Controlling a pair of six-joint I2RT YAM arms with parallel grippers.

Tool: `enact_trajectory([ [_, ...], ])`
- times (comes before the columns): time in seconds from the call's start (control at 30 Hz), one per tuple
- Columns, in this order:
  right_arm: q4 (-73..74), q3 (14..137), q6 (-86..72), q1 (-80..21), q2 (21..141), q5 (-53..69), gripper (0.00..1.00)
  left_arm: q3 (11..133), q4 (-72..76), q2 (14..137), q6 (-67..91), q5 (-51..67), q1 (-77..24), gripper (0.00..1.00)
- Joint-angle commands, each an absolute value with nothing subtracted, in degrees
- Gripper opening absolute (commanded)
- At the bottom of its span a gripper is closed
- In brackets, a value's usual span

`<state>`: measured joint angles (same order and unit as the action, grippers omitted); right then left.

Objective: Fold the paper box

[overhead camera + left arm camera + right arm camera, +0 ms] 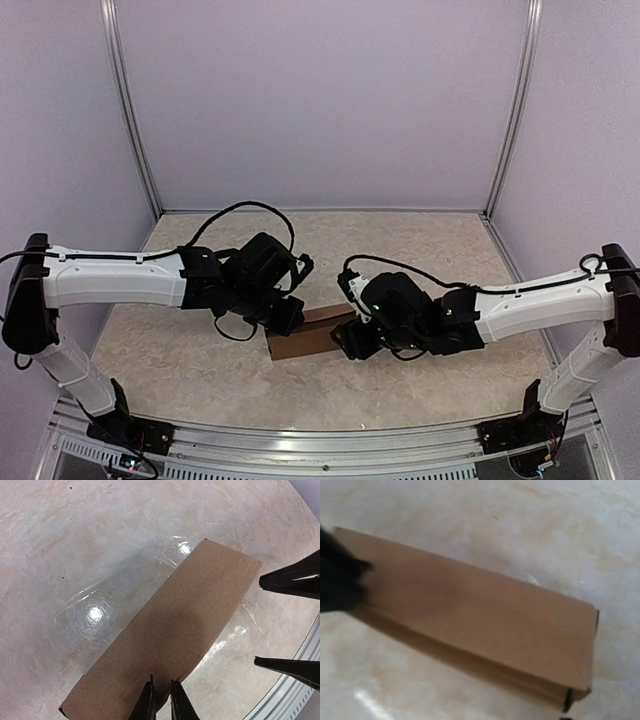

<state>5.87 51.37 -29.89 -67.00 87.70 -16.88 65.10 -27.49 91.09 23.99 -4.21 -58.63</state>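
Plain brown elongated cardboard paper box (308,338) is lying flat on the beige marbled tabletop (190,365), long axis running 8-to-2 o'clock in the top view, the left gripper (161,690) apparently pinching its long edge with fingers almost together, and the right gripper (257,622) hovering spread wide just off its 2 o'clock end.

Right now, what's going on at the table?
Both arms meet over the paper box, which lies on the table and already looks formed into a long box. The left gripper appears pinched on one end of it, fingers nearly together. The right gripper is open at the other end, not touching the cardboard.
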Motion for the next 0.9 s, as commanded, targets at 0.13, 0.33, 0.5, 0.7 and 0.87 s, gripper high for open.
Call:
enact_trajectory([
  [0.13,8.9,53.7,-27.4,-65.3,81.7,-14.7,0.61,63.7,-27.4,93.1,24.4,-4.5,-58.3,0.10],
  [0.33,8.8,57.6,-27.1,-63.1,83.4,-13.7,0.31,62.6,-26.4,93.8,24.7,-4.1,-58.3,0.10],
  [0.5,7.4,60.8,-26.7,-62.3,86.7,-13.1,0.16,61.5,-25.4,94.0,25.3,-3.5,-58.3,0.10],
  [0.7,5.9,62.7,-27.2,-61.6,91.7,-12.1,0.06,60.6,-24.8,94.3,25.7,-3.6,-58.3,0.10],
  [0.87,4.1,62.2,-28.2,-60.9,96.2,-10.8,0.00,60.6,-24.8,94.9,25.8,-3.5,-58.2,0.09],
])
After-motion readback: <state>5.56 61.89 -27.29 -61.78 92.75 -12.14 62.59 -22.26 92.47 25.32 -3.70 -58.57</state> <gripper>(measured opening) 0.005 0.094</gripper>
